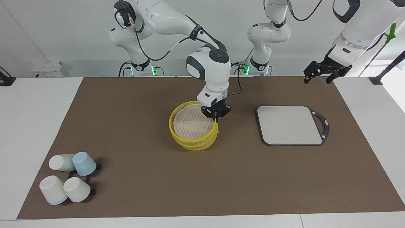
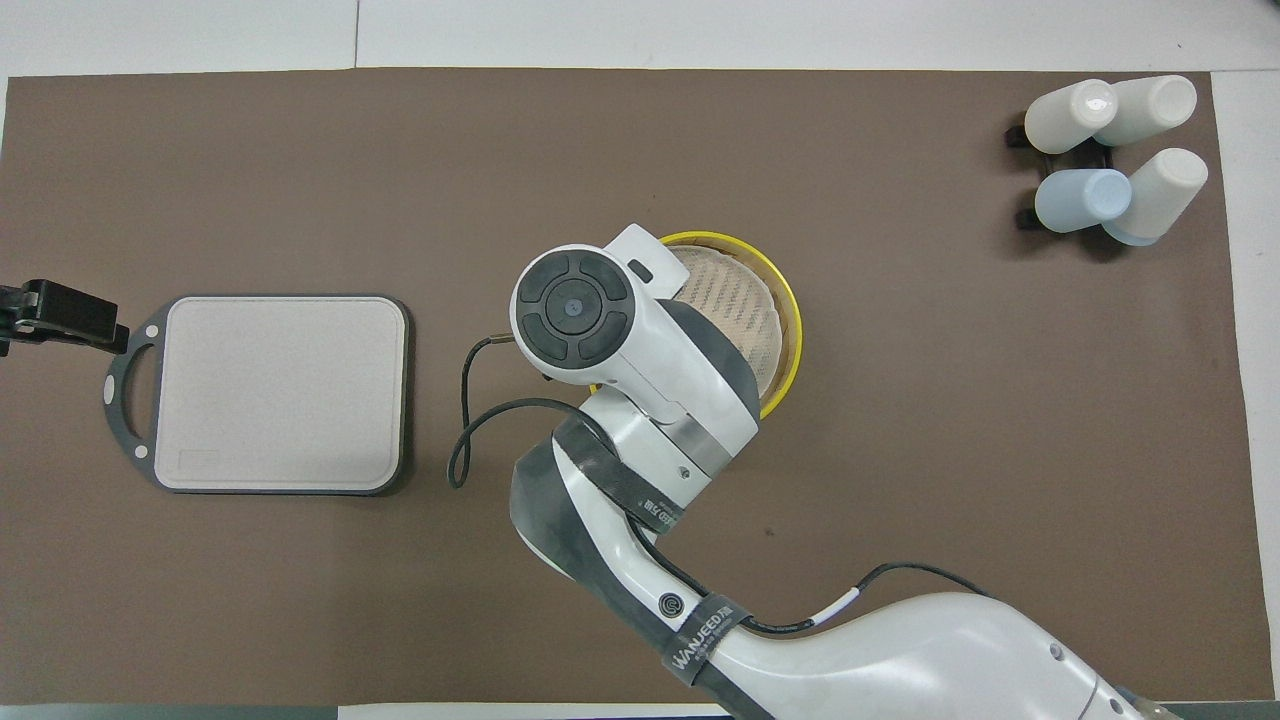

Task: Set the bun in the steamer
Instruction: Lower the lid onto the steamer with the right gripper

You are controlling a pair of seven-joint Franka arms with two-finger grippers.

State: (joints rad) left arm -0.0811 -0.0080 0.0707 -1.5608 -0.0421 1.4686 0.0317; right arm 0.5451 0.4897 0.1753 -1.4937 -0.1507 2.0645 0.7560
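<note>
One right claw (image 1: pixel 216 119) is pinching the lid (image 1: pixel 193 122) by its thin stiff rim, light stuff, over the steamer (image 1: pixel 202 144) hiding the bun; left claw (image 1: pixel 319 74) waits, spread, off the board (image 1: pixel 289 125).

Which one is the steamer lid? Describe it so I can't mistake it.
On the brown mat, find the cutting board; beside it, toward the right arm's end, sits the yellow-rimmed steamer. The lid is the pale slatted disc on top, its rim pinched by the right gripper.
</note>
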